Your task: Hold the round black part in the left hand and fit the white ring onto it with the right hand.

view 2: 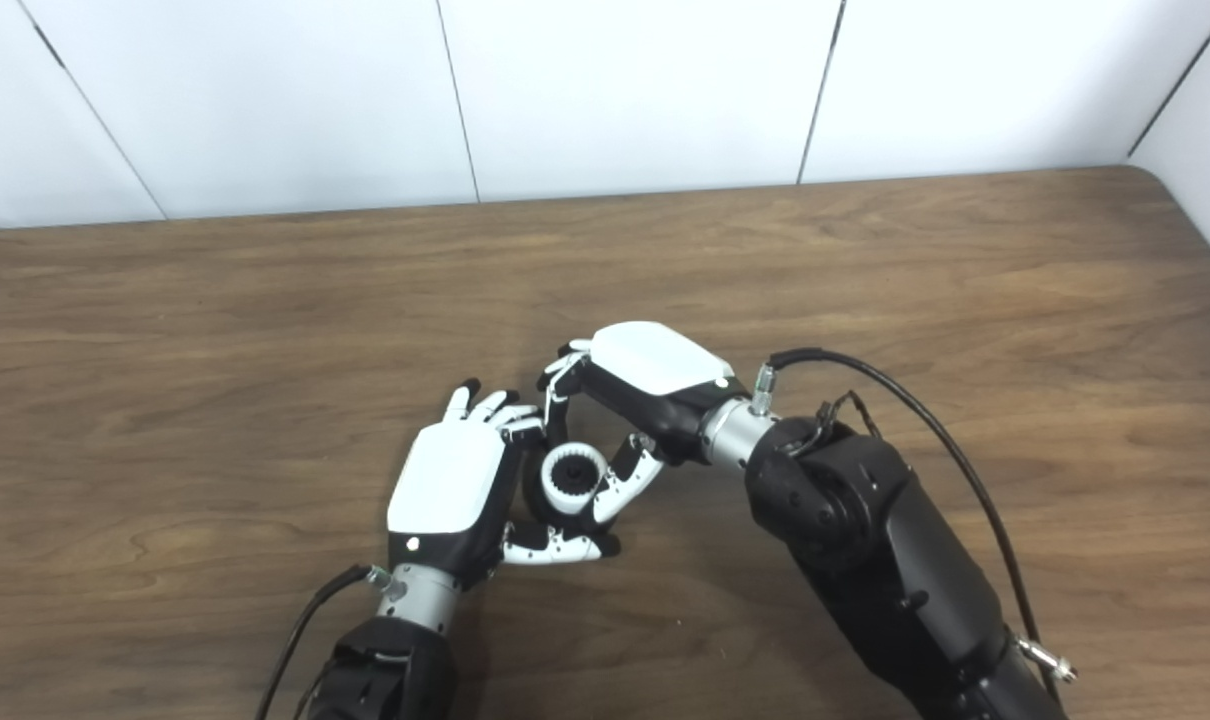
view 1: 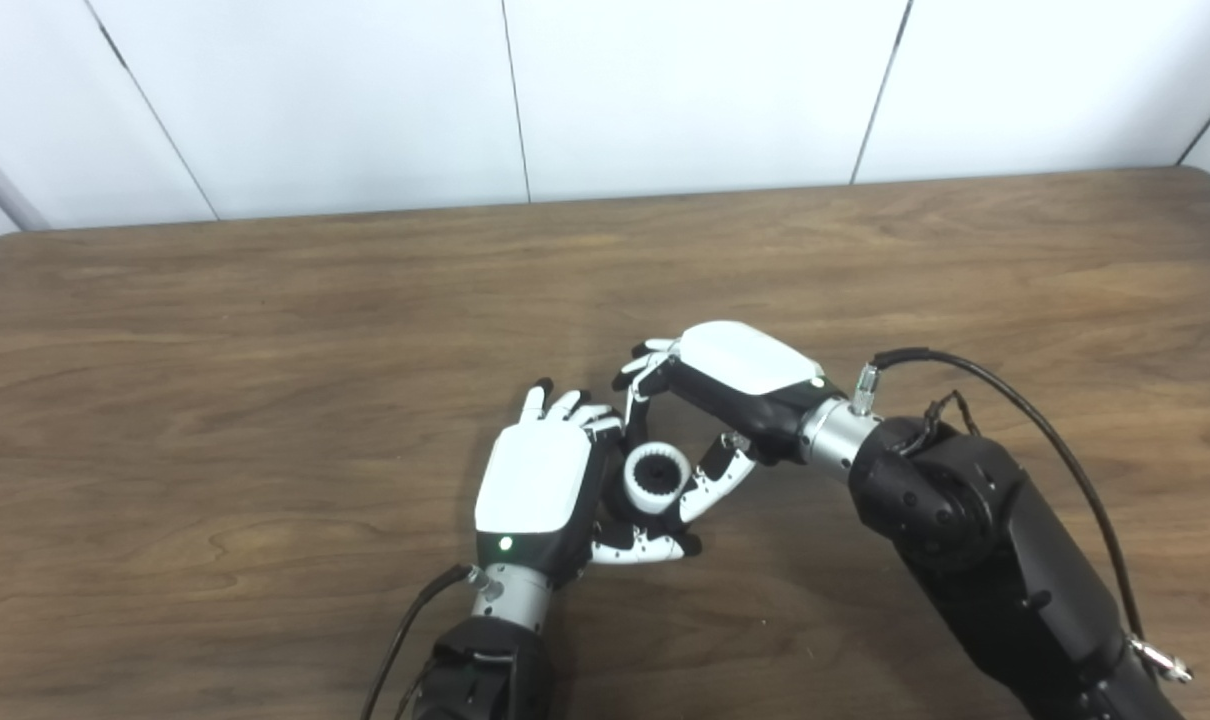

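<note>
Brown wood-grain worktop [view 1: 265, 330], matte and flat, rounded at the far corners, backed by plain white wall panels [view 1: 685, 90] with thin dark seams. Broad bare surface on every side of the hands, near the front middle. Left hand [view 1: 540, 480], glossy white back plate over black body, grasping the round black part [view 1: 655, 472], thumb stretched beneath it. White ring [view 1: 639, 480], smooth outside and toothed along the inner rim, sitting around the black part's dark centre, just right of the left palm. Right hand [view 1: 735, 385] arched over from the right, fingertips near the left hand's fingertips, thumb at the white ring's right edge. Black cables trailing off both wrists.
</note>
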`<act>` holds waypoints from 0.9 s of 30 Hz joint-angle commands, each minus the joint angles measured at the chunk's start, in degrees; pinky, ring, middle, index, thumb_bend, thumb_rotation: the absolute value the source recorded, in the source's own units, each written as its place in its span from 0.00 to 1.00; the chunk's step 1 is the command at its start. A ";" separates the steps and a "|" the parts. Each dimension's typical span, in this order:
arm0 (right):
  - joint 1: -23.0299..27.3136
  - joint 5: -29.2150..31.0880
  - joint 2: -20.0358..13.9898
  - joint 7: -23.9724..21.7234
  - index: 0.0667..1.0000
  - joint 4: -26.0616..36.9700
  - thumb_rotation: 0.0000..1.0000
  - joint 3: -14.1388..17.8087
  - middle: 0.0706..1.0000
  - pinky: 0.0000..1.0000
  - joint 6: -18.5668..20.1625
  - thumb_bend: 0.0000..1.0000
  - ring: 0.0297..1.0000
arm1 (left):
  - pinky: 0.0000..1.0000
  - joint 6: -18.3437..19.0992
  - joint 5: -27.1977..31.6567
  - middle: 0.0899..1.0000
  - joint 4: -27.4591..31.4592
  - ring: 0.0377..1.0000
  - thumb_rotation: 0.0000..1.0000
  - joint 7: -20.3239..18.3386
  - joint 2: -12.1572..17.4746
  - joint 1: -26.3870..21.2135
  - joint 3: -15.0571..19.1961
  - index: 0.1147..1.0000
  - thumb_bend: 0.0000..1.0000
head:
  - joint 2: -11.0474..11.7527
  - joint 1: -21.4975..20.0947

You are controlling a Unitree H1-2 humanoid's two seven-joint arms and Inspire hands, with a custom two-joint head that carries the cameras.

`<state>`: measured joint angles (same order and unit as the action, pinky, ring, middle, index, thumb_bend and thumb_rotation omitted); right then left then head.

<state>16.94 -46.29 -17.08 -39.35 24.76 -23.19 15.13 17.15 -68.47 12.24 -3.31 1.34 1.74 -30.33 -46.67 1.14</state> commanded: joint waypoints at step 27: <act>2.84 0.91 -1.22 1.03 0.46 0.31 0.15 0.77 0.83 0.92 -3.22 0.52 0.93 | 1.00 0.72 -0.62 0.77 -2.29 0.89 0.06 -2.73 0.08 -0.07 -0.58 0.42 0.52 | -0.12 0.03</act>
<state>17.66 -45.56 -18.04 -39.36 24.26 -23.09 13.16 17.20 -68.58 11.99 -3.53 1.29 1.28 -30.43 -46.76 1.14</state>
